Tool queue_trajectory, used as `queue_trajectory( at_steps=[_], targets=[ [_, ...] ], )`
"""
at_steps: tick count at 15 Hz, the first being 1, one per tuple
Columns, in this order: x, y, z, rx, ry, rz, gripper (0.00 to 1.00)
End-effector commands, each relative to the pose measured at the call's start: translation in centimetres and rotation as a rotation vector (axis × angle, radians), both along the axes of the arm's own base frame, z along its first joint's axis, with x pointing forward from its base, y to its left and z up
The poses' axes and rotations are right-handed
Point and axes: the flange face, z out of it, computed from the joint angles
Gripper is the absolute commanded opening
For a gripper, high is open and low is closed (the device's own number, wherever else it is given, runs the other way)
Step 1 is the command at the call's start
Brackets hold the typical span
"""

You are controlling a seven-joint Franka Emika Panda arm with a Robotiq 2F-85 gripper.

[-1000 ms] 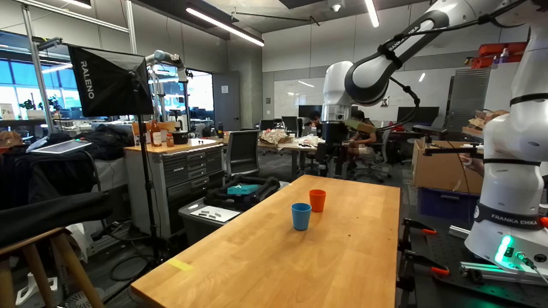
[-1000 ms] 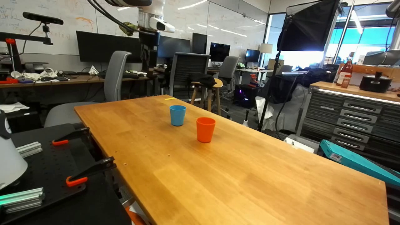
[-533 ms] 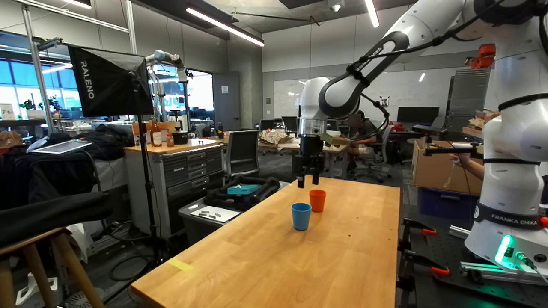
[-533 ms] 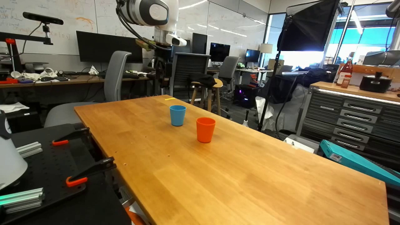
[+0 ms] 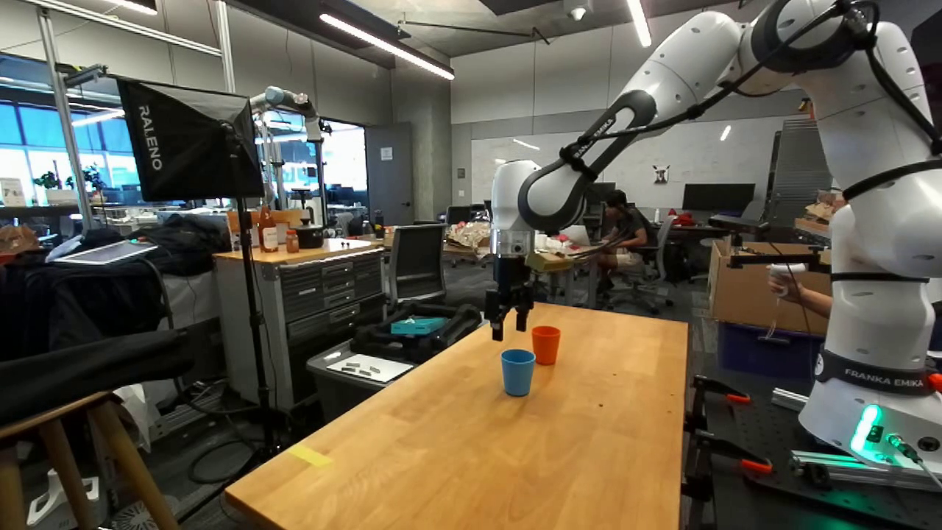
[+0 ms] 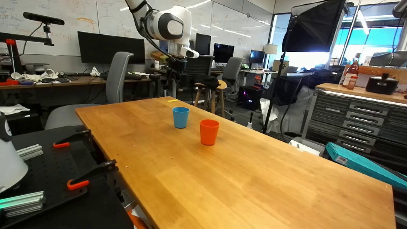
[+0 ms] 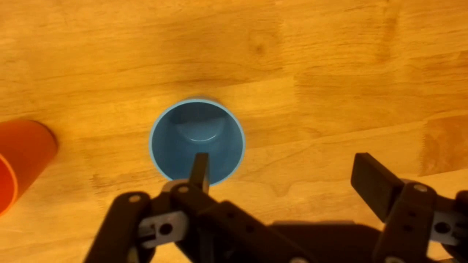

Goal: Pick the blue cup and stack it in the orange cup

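Lab, probably: robot arm (image 5: 686,62), whiteboard (image 6: 111,19)

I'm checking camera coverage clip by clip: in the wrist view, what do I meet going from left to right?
An orange-red tapered plastic cup, cut off by the picture's edge → a blue tapered plastic cup → a blocky black gripper finger. The other finger overlaps the blue cup, so I leave it out.

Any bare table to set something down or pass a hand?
Bare stretches of the table: from the blue cup to the yellow tape; from the orange cup to the table end away from the tape; from the cups to the black clamps, bar small specks. Crowded: round the cups, close but apart, with the open gripper hanging above.
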Motion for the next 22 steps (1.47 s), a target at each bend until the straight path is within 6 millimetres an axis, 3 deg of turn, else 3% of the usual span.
queue_trajectory(
  at_steps=[1,13,15,22],
  targets=[
    [1.9,-1.0,-1.7,-0.038,-0.011,0.031,1.0],
    [0.1,-1.8,-5.7,-0.047,0.044,0.07,1.0],
    [-0.2,-1.8,-6.1,-0.044,0.043,0.077,0.74],
    [-1.3,-2.3,-7.7,-0.042,0.052,0.083,0.19]
  ],
)
